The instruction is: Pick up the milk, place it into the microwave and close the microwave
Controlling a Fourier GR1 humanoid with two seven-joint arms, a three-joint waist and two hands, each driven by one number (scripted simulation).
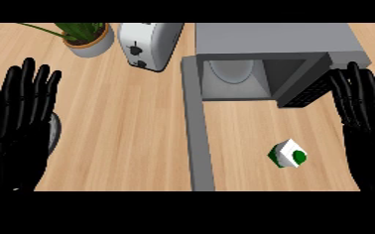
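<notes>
The milk [289, 154], a small white carton with green patches, stands on the wooden counter in front of the microwave. The grey microwave [271, 39] sits at the back right with its cavity [233, 79] showing a white turntable inside. Its door [196, 124] is swung wide and runs as a grey strip toward the front edge. My right hand [356, 104] is open, fingers up, at the right edge, to the right of and above the milk. At the left edge my left hand [26, 114] rests open, fingers up.
A silver toaster [149, 44] stands left of the microwave. A potted plant [86, 38] sits at the back left. Bare wooden counter [124, 129] lies between the left hand and the door.
</notes>
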